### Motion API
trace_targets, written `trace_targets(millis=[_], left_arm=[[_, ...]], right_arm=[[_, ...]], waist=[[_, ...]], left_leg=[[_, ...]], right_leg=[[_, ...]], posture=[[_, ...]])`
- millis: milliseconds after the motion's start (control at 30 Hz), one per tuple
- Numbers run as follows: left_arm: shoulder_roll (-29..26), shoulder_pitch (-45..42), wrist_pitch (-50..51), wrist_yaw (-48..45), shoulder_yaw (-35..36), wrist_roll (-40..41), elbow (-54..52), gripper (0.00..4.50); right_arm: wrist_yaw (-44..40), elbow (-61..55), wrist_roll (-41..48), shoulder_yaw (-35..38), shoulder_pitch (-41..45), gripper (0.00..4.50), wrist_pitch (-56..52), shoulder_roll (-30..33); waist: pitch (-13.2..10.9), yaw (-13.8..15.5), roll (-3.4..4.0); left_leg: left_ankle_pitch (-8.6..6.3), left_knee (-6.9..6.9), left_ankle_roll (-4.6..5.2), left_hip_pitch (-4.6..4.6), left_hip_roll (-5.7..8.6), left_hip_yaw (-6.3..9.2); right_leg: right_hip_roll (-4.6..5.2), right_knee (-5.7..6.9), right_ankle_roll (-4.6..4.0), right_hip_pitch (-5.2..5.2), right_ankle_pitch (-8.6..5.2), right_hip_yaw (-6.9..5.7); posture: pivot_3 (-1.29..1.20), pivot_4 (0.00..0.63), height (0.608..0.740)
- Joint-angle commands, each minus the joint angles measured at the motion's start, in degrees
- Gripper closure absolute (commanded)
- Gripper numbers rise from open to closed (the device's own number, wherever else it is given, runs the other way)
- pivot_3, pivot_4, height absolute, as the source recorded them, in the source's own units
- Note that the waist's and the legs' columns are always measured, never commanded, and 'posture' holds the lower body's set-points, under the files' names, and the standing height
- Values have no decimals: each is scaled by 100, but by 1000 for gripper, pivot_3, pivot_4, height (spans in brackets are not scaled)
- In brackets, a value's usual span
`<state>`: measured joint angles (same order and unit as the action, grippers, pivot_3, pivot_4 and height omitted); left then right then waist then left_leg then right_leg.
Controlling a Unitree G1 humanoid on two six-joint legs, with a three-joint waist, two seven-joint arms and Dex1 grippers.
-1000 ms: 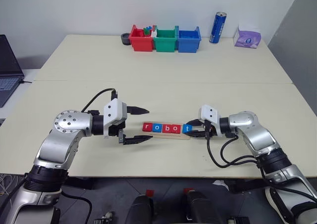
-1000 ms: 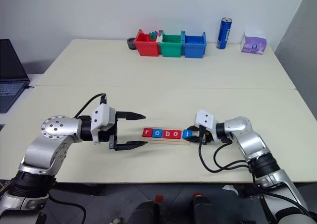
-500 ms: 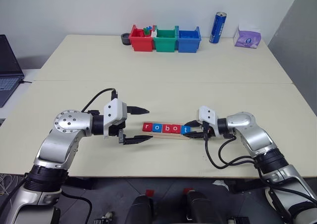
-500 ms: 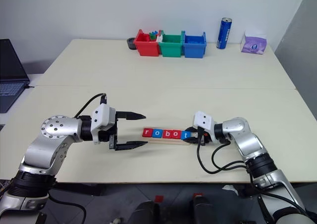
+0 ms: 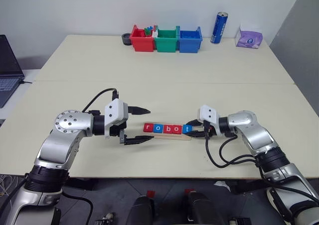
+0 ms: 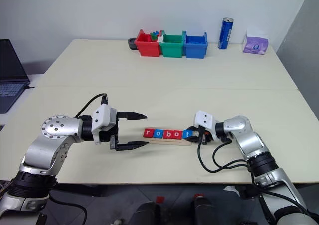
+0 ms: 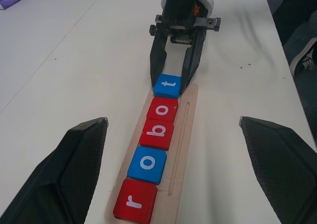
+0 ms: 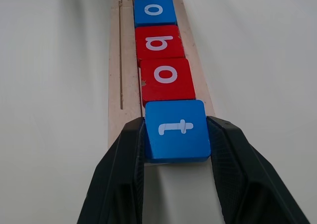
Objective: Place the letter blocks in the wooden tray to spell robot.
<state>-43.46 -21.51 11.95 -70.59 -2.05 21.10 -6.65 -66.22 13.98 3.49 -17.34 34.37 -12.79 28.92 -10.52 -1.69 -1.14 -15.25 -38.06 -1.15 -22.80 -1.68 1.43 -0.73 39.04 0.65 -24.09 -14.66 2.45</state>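
the right gripper [image 8: 176,149] has its two black fingers [image 8: 119,179] pinched narrow on the sides of the blue t block [image 8: 176,130], at the end of the wooden tray [image 7: 184,130] that lies toward the desk's right edge. that block sits right behind the red o block [image 8: 166,80], edge to edge or very nearly. ahead of it run the red b block [image 8: 158,42], the blue o block [image 8: 154,11] and the red r block [image 7: 134,206], so the row reads r, o, b, o, t along the tray, which lies near the front edge of the desk [image 5: 164,60], about midway across. the left gripper [image 5: 138,124] hangs off the tray's other end with its fingers spread wide and nothing between them. i'd say the spelling is all but done; what looks left is for the right gripper to let go of the t and draw back without nudging the row. whether the t lies flat on the wood or is a touch raised at its outer edge, i can't tell, since the fingers hide its sides and the tray under it. the r block is cut off at the frame edge in the right wrist view. at the back edge stand red, green and blue bins [image 5: 166,40] with a blue can [image 5: 219,28] beside them; what's in the bins is too small to make out.
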Motion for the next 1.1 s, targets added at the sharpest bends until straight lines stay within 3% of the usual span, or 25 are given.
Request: trace_targets(millis=[33,433,667,733,1033,1100], left_arm=[[7,-85,-108,21,33,-2,-78,0],[-5,-98,-134,11,35,-29,-45,0],[15,-155,-141,-10,25,-62,10,0],[22,-166,-145,-13,20,-67,21,0],[49,-164,-146,-20,21,-72,29,0],[59,-172,-160,-27,10,-77,51,0]], right_arm=[[-126,-100,28,17,83,3046,119,59],[-104,-80,3,45,83,3046,124,24],[-165,-171,142,144,97,554,-30,53],[-137,-194,204,233,135,24,-124,62],[-148,-438,482,725,41,24,-609,566],[-127,-456,424,691,-142,391,-384,632]], waist=[[0,0,0],[0,-1,0],[0,0,0],[0,0,0],[0,6,0],[0,3,0]], left_leg=[[0,0,0,0,0,0],[0,0,0,0,0,0],[0,0,0,0,0,0],[0,0,0,0,0,0],[0,-1,0,-1,2,0],[0,-1,0,-1,2,0]], right_leg=[[0,0,0,0,0,0],[0,0,0,0,0,0],[0,1,0,0,0,0],[0,0,0,0,0,0],[2,0,0,1,0,0],[2,0,0,1,0,0]], posture=[[0,150,740],[0,150,740],[0,150,740],[0,150,740],[0,150,740],[0,150,740]])
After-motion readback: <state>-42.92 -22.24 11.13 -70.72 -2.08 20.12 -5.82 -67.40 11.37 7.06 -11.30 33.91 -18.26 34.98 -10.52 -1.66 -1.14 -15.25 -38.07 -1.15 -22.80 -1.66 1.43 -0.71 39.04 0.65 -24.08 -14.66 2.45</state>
